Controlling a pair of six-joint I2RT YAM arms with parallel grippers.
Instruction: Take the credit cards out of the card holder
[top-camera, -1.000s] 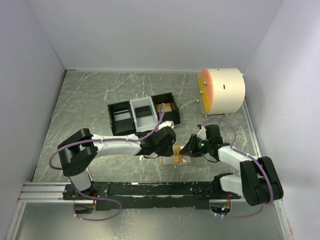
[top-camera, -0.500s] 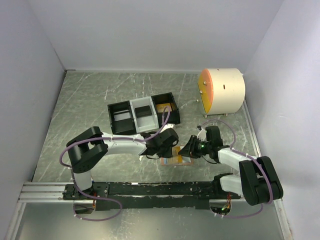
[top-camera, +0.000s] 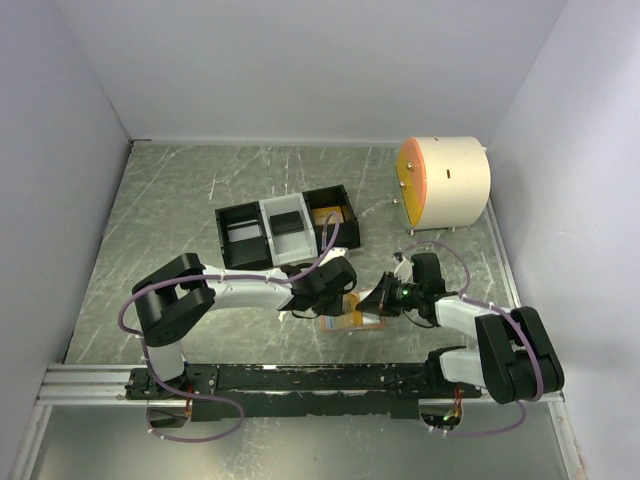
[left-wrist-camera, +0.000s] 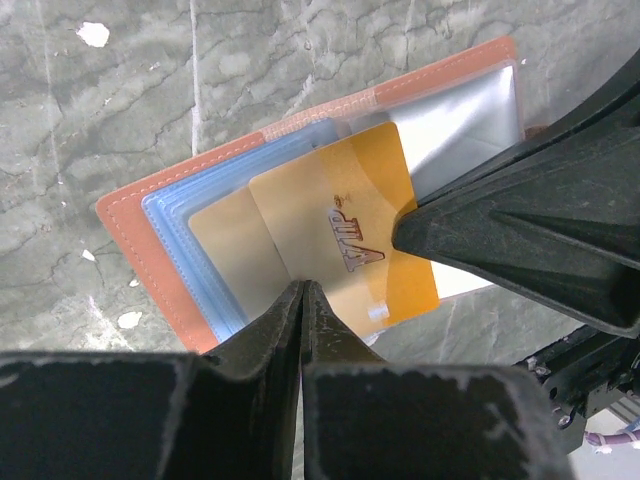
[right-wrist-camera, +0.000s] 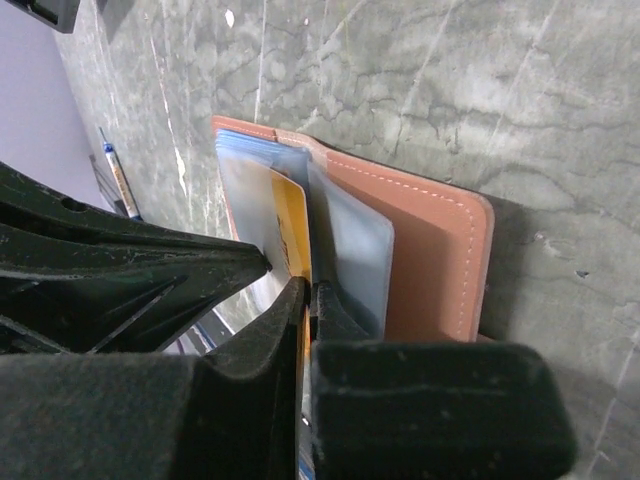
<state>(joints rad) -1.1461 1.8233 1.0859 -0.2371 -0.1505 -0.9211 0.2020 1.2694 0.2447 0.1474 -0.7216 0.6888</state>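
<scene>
The salmon-pink card holder (left-wrist-camera: 130, 225) lies open on the table near the front edge (top-camera: 352, 322), its pale blue pocket panels (left-wrist-camera: 175, 215) fanned out. A gold credit card (left-wrist-camera: 350, 230) marked VIP sticks halfway out of one pocket. My right gripper (right-wrist-camera: 310, 285) is shut on that card's (right-wrist-camera: 290, 215) edge, with the yellow strip pinched between its fingers. My left gripper (left-wrist-camera: 302, 287) is shut, with its tips resting where the card leaves the pocket. In the top view both grippers meet over the holder, left gripper (top-camera: 343, 300) and right gripper (top-camera: 372, 303). No other card shows.
A black-and-grey three-compartment tray (top-camera: 285, 228) stands just behind the left arm. A white drum with an orange face (top-camera: 442, 183) sits at the back right. The black rail (top-camera: 300, 378) holding the arm bases runs along the front edge. White walls close in on the table.
The left arm's elbow swung right and the left gripper moved down onto the holder. Both grippers' jaws closed, the right one onto the gold card.
</scene>
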